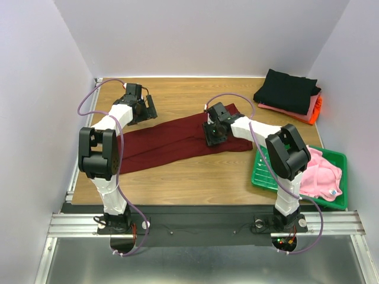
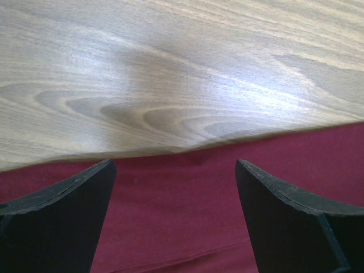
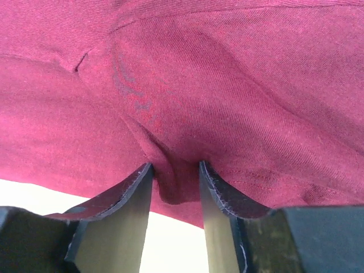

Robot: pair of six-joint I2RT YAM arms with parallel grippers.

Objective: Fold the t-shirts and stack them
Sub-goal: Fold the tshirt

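Room: pale walls point(image 1: 35, 89) are closing in a wooden desk point(image 1: 177, 177) on three sides, and both arm bases are sitting at its near edge.
Maroon t-shirt point(image 1: 172, 142): it is lying as a long band slanting across the middle of the desk, its left end nearer the bases and its right end farther away.
Left arm: its elbow is folded high over the left side of the desk, and the white forearm is reaching away towards the far-left corner.
Left end effector point(image 1: 145, 106): it is hanging with its jaws spread wide and gripping nothing. In the wrist view point(image 2: 173, 165) the maroon cloth's edge is lying under the fingertips with bare wood beyond. They are not touching the cloth.
Right arm: its elbow is bent up above the green tray point(image 1: 260, 177), and the forearm is stretching leftwards to the desk's middle.
Right end effector point(image 1: 214, 133): it is sitting on the shirt's right end. Up close point(image 3: 175, 166), a bunched fold of maroon cloth is lying between the two closing fingers.
Folded stack: a black t-shirt point(image 1: 288, 89) is lying on top at the far-right corner, with a salmon t-shirt point(image 1: 312, 102) and an orange t-shirt point(image 1: 319, 110) peeking out beneath.
Pink t-shirt point(image 1: 323, 171): it is lying crumpled in the green tray at the near right.
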